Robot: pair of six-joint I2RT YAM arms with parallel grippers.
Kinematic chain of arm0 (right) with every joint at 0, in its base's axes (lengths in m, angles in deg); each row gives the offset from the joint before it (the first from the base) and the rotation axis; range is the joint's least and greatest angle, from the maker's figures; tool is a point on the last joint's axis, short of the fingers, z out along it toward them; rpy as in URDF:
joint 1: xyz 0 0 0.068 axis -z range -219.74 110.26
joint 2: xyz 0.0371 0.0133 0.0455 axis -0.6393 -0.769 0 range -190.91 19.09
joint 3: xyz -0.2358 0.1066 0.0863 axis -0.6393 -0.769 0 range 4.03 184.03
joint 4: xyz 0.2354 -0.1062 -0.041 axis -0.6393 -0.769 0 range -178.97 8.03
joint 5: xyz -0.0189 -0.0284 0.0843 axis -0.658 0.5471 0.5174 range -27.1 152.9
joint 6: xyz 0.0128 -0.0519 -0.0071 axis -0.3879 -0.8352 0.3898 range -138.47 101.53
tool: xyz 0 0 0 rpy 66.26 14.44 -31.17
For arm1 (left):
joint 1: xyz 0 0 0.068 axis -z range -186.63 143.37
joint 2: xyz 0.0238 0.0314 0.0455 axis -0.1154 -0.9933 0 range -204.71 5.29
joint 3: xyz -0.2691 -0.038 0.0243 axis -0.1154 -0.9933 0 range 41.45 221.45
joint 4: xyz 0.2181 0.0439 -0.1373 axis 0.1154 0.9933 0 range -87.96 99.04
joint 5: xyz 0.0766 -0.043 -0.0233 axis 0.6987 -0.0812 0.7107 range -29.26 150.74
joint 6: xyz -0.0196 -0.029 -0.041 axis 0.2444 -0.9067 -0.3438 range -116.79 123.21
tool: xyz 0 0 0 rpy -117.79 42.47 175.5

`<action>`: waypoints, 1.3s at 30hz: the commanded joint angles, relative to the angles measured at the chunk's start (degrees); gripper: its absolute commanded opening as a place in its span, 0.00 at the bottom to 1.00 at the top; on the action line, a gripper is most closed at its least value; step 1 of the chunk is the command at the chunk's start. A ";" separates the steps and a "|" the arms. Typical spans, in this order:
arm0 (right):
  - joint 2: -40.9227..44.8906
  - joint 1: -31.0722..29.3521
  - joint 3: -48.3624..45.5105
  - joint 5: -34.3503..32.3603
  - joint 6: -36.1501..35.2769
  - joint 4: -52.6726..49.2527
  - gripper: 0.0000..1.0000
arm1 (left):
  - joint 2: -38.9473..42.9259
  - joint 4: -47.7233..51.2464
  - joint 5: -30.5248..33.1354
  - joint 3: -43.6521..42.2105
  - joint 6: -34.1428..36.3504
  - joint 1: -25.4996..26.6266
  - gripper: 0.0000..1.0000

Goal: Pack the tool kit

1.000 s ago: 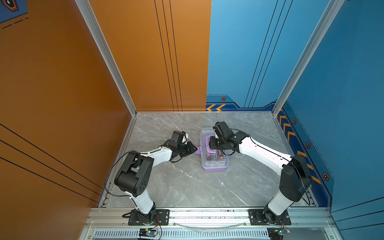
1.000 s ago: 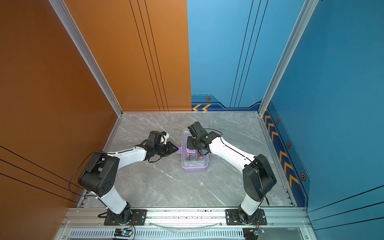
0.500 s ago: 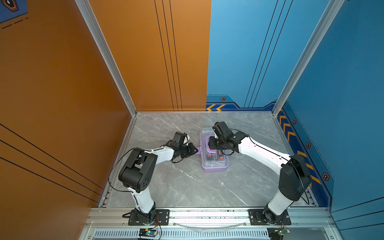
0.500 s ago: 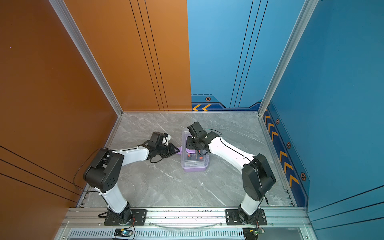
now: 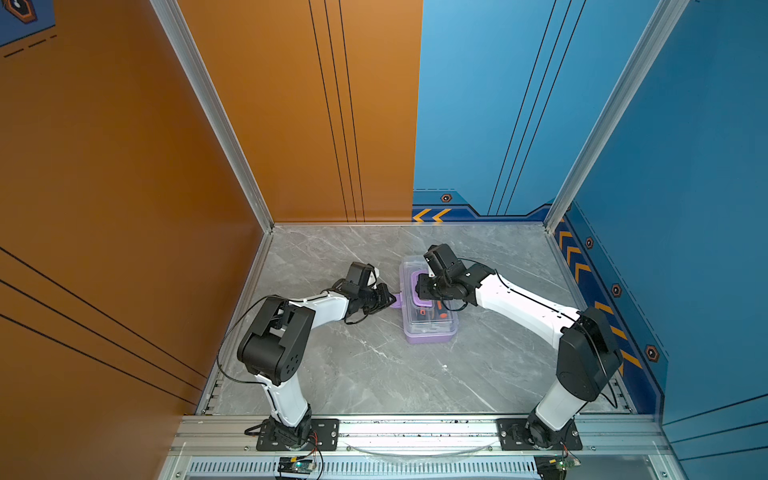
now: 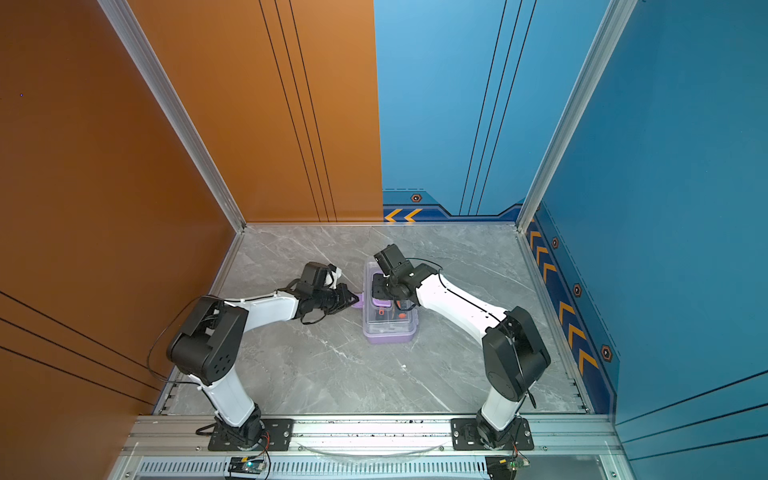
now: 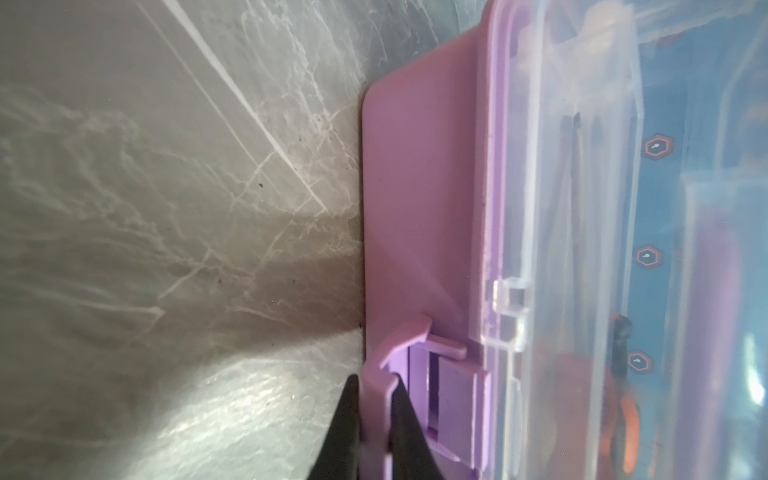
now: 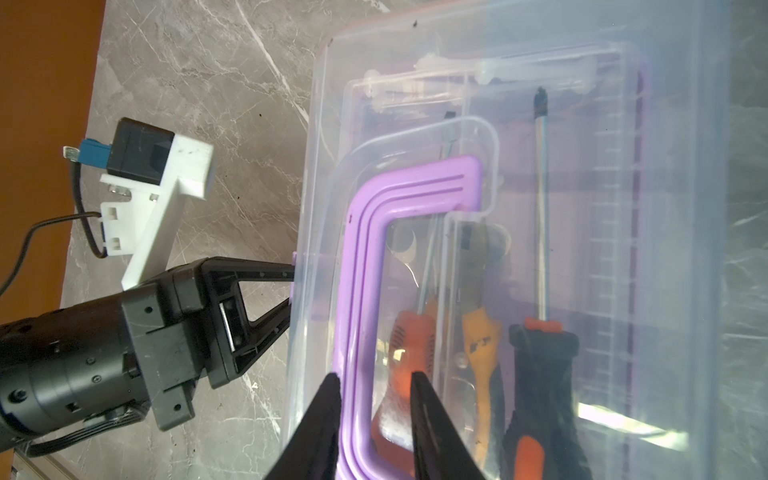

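1. While the lilac case (image 5: pixel 428 328) sits mid-way across the marble table (image 5: pixel 353 374), both arms are on it. The clear lid (image 8: pixel 582 124) is down. Through it I make out an orange-handled screwdriver (image 8: pixel 411 345), yellow-handled pliers (image 8: pixel 478 349) and a black-and-red screwdriver (image 8: pixel 540 374). Other tools I cannot make out.
2. Left gripper (image 7: pixel 376 386): jaws pinched tight on the outer flap of the side latch (image 7: pixel 453 399), on the case's long wall facing that arm. In both top views its tips stop short of that wall.
3. Right gripper (image 8: pixel 374 384): set narrow, straddling one leg of the purple handle (image 8: pixel 361 249), which lies flat on the lid. One finger is against the handle and a sliver shows beside the other. I cannot tell whether it truly clamps.
4. Step, as I judge it: tools are in, and closing the latch is what remains.
5. Handling, judged:
   - The case is thin moulded plastic, stiff but springy.
   - The lid looks smooth, probably slick, and likely to flex under a push.
   - The steel tools should make the case weighty for its size. They lie loose, so a tilt may shift them.
6. Where to hold:
   - Take the handle for lifting, once the latch is home.
   - Use the latch flap only for snapping shut, as it is small and thin.
   - Lifting with the latch undone could pull the lid open.
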 commanded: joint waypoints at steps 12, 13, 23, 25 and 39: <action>1.04 0.32 -1.45 -0.43 -0.10 -1.11 0.32 | 4.01 -1.24 -2.74 -2.19 -0.95 -1.65 0.04; 1.01 0.30 -1.58 -0.30 -0.10 -1.11 0.32 | 4.24 -1.24 -2.82 -2.38 -1.05 -1.67 0.04; 1.05 0.33 -1.72 0.05 -0.15 -1.02 0.32 | 5.58 -1.16 -3.85 -1.95 -1.90 -1.67 0.04; 1.12 0.26 -1.80 0.03 -0.13 -0.93 0.31 | 5.92 -1.02 -3.95 -1.89 -2.02 -1.67 0.04; 1.32 0.30 -2.54 0.44 -0.10 -0.49 0.31 | 6.81 -0.56 -4.20 -0.44 -2.90 -0.20 0.12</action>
